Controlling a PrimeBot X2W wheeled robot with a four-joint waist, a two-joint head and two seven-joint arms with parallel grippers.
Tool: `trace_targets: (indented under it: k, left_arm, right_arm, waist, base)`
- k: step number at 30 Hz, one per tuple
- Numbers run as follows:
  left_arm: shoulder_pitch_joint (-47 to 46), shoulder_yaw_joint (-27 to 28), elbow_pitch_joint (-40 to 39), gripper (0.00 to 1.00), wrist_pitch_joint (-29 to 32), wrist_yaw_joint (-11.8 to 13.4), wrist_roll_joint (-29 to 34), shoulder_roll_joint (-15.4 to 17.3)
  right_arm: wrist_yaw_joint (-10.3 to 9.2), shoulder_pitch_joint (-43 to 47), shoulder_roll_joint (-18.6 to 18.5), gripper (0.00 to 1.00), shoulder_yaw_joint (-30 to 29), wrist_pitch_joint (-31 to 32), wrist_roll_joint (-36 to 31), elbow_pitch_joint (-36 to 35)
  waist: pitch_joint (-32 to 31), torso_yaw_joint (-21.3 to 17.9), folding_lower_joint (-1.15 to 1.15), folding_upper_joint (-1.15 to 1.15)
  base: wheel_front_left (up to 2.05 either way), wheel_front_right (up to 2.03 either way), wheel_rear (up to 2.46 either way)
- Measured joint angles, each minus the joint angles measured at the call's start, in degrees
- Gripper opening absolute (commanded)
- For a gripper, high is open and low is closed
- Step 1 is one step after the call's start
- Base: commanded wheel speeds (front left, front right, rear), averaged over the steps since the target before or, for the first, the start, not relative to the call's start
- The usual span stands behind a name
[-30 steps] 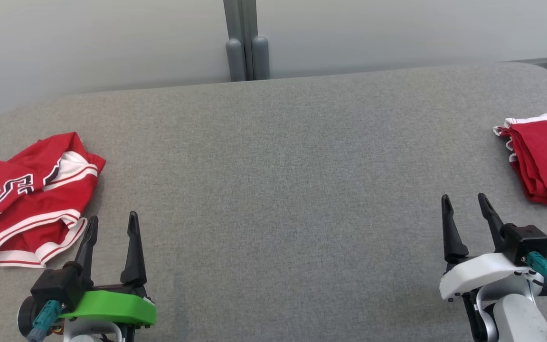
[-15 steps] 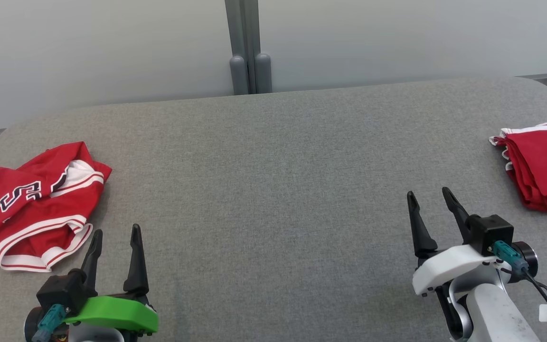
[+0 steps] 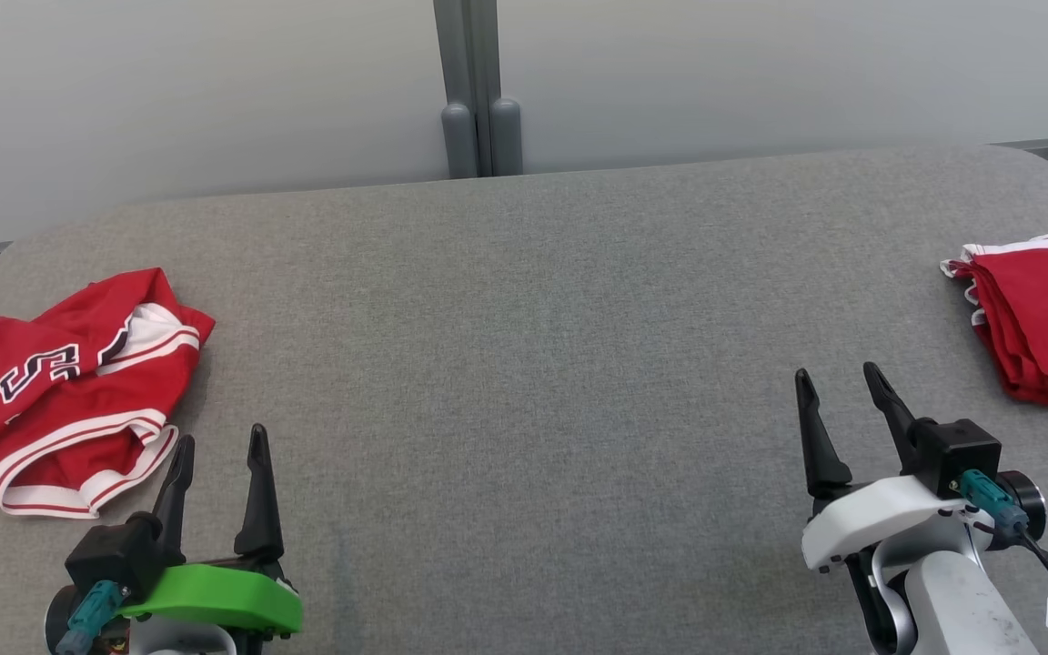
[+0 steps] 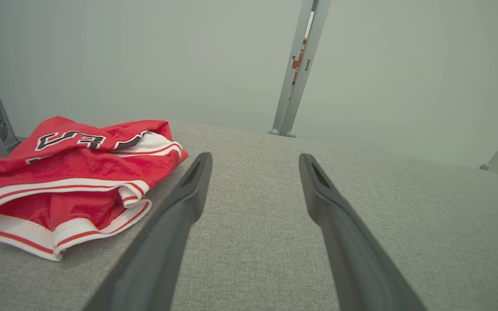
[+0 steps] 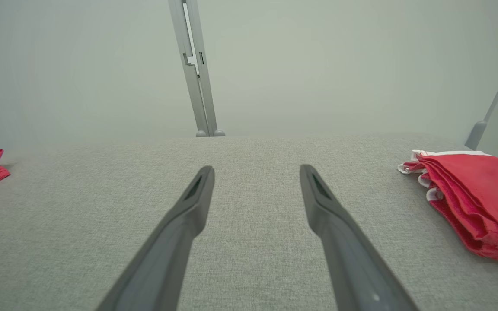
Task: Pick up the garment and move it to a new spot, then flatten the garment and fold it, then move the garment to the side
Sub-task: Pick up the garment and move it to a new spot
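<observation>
Head view: a crumpled red basketball jersey with white trim and black lettering (image 3: pixel 78 387) lies at the left edge of the grey fabric-covered table (image 3: pixel 524 346), just beside the left gripper (image 3: pixel 221 435), whose two dark fingers stand spread and empty. The right gripper (image 3: pixel 835 370), likewise spread and holding nothing, hovers at lower right, near a folded stack of red cloth with white edging (image 3: pixel 1038 318) at the table's right edge.

folded red garment (image 3: pixel 1047 318) cut off at the head view's right edge
</observation>
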Motion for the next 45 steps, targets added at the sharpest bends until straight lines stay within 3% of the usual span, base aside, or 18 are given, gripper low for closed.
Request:
trace_targets:
  k: [13, 36, 45]
  left_arm:
    - [0.0, -0.5, -0.3, 1.0, 0.0, 0.3, -0.5, 0.0]
    - [1.7, 2.4, -0.5, 1.0, 0.0, 0.9, 0.0, -0.1]
    - [2.2, 3.8, -0.9, 1.0, 0.0, 0.9, 0.0, -0.1]
  right_arm:
    - [0.0, 0.4, 0.1, 1.0, 0.7, 0.0, -0.2, -0.8]
    - [0.0, 1.5, 0.2, 1.0, 3.0, 0.0, -0.4, -2.6]
    - [0.0, 1.6, 0.2, 1.0, 2.8, 0.0, -0.3, -2.8]
  waist:
    - [-0.2, 3.4, 0.0, 0.0]
    - [-1.2, 24.6, 0.0, 0.0]
    - [-1.0, 28.2, 0.0, 0.0]
  base:
    - [0.0, 0.0, 0.0]
    - [0.0, 0.0, 0.0]
    - [0.0, 0.0, 0.0]
